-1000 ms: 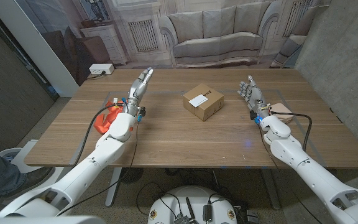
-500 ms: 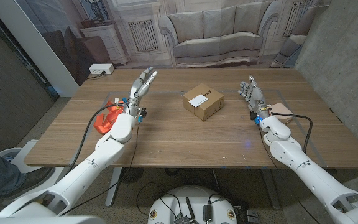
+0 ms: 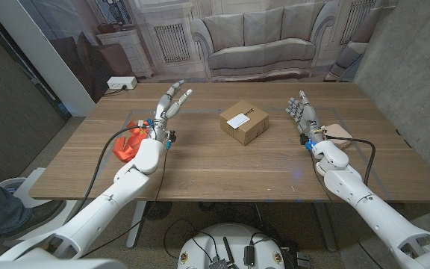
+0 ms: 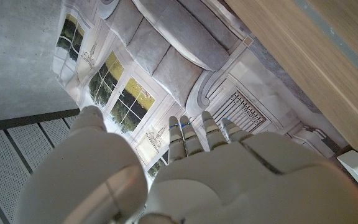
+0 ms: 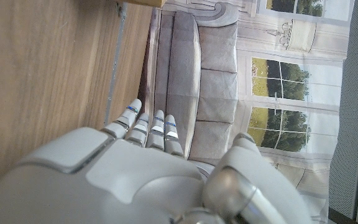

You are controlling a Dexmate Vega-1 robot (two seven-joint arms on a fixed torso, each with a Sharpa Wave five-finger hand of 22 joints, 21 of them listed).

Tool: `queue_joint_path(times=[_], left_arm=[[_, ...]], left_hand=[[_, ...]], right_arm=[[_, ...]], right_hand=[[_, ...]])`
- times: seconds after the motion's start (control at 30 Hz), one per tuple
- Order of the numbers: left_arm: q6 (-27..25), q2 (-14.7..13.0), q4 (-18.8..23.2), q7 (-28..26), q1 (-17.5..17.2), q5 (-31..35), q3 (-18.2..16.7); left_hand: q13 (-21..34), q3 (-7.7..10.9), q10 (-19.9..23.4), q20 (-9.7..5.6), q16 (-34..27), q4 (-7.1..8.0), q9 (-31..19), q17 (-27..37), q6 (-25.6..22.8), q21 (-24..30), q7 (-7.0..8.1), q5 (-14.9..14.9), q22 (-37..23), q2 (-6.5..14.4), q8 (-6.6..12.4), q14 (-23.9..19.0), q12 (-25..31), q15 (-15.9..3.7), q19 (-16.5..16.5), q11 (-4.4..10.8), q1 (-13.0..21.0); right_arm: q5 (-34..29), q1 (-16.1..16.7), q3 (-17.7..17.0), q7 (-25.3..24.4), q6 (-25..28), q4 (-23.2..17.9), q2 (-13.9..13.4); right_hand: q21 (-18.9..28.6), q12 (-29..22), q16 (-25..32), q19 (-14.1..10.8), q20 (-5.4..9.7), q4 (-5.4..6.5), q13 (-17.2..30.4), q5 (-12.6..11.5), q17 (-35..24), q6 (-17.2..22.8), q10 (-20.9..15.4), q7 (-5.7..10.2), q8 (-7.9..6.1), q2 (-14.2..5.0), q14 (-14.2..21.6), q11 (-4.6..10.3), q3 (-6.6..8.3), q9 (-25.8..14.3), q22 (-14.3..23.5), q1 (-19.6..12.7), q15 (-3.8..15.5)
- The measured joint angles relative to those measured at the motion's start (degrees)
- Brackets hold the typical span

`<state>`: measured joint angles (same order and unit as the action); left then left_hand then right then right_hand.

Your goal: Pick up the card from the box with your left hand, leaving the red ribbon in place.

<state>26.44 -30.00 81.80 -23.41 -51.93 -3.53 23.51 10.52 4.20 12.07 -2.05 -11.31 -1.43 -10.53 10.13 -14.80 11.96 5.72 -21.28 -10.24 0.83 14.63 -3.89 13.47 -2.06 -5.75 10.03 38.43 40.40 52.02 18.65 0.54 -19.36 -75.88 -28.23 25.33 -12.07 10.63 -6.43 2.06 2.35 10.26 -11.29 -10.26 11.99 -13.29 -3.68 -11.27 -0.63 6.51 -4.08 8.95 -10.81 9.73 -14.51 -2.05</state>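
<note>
The card (image 3: 238, 117) lay white on top of the cardboard box (image 3: 243, 124), on the side of the lid nearer the left hand, with some dark print on it too small to read. The box stood on the counter (image 3: 222, 168) between the two hands, to the right of the left hand and well apart from it, and to the left of the right hand.

The left hand (image 3: 167, 109) was raised above the counter with its fingers (image 3: 176, 95) spread apart and reaching away from the robot, holding nothing. In the left wrist view the back of that hand (image 4: 185, 180) showed with its fingertips (image 4: 178, 130) apart against the printed backdrop of a sofa and windows. Just beside the left wrist, on its outer side, lay the red ribbon (image 3: 131, 140) in a loose bunch on the counter, well apart from the box.

The right hand (image 3: 303, 113) stood with its fingers straight, close together and pointing away from the robot, gripping nothing; whether it touched the counter could not be told. The right wrist view showed its back (image 5: 142, 180) with the fingertips (image 5: 146, 130) lined up side by side. Just to the outer side of the right wrist lay a small tan block (image 3: 337, 133) on the counter.
</note>
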Motion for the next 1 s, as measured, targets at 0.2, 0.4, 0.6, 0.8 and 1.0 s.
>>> queue_joint_path(times=[0.2,0.4,0.6,0.8,1.0], left_arm=[[0.00,-0.21,0.67,-1.47,-0.48,1.65,-0.35],[-0.64,-0.52,1.45,-2.90,-0.57,3.71,-0.47],[-1.89,-0.79,2.17,-4.38,-0.57,6.07,-0.45],[-3.54,-0.96,2.89,-6.34,-0.30,8.99,-0.03],[-5.22,-1.12,3.57,-8.14,-0.07,11.64,0.56]], left_hand=[[0.00,-0.01,0.69,0.00,0.00,-0.47,0.00,0.00,-0.95,0.00,0.30,0.00,-0.04,-0.27,0.00,-0.74,0.00,-0.13,0.00,0.09,0.94],[0.00,-0.01,2.05,0.00,0.00,-0.94,0.00,0.00,-2.06,0.00,0.22,0.00,-0.04,-0.08,0.22,-1.25,0.00,-0.14,0.61,-0.01,1.58],[0.00,-0.01,2.55,0.12,0.00,-1.41,0.00,0.00,-2.72,0.00,0.20,0.00,0.07,-0.41,0.22,-1.91,0.00,-0.21,0.77,0.07,2.36],[0.00,-0.15,3.49,0.00,0.00,-1.75,0.00,0.00,-3.99,0.00,0.12,-0.33,0.12,-0.53,0.22,-2.91,0.00,-0.01,1.43,0.20,3.10],[0.00,-0.03,4.51,0.02,0.00,-1.91,0.00,0.01,-4.83,0.00,0.95,-0.33,0.12,-0.57,0.44,-3.50,0.00,-0.04,2.13,0.58,3.50]], right_arm=[[-0.05,0.21,-0.03,-0.41,-0.01,-0.53,0.00],[-0.07,0.55,-0.19,-0.69,-0.17,-0.99,0.00],[-0.05,0.90,-0.33,-0.79,-0.39,-1.10,0.03],[0.13,1.28,-0.49,-0.83,-0.55,-1.19,0.03],[0.37,1.56,-0.75,-0.83,-0.79,-1.31,-0.02]], right_hand=[[0.00,0.00,0.00,0.01,-0.01,0.00,0.00,0.00,0.00,0.00,0.00,0.00,0.00,0.00,0.00,0.00,0.00,0.00,0.00,0.00,0.00],[-0.33,0.00,0.00,0.02,-0.02,0.00,0.00,0.00,0.00,0.00,0.00,0.00,0.00,0.00,0.00,0.00,0.00,0.01,0.00,0.00,0.00],[-0.54,0.00,0.00,-0.06,0.06,-0.24,0.00,0.00,0.00,0.00,0.00,0.00,0.00,0.00,0.00,0.00,-0.24,0.01,0.00,0.00,0.00],[-0.72,0.00,0.00,-0.18,0.18,-0.23,0.00,0.00,0.01,0.00,-0.02,0.00,0.00,0.00,-0.01,-0.02,-0.24,0.01,0.00,0.00,0.00],[-0.84,0.00,0.00,-0.17,0.18,-0.23,0.00,0.00,0.00,0.00,-0.30,0.00,0.00,0.00,-0.01,-0.31,-0.24,0.01,0.00,0.00,0.00]])
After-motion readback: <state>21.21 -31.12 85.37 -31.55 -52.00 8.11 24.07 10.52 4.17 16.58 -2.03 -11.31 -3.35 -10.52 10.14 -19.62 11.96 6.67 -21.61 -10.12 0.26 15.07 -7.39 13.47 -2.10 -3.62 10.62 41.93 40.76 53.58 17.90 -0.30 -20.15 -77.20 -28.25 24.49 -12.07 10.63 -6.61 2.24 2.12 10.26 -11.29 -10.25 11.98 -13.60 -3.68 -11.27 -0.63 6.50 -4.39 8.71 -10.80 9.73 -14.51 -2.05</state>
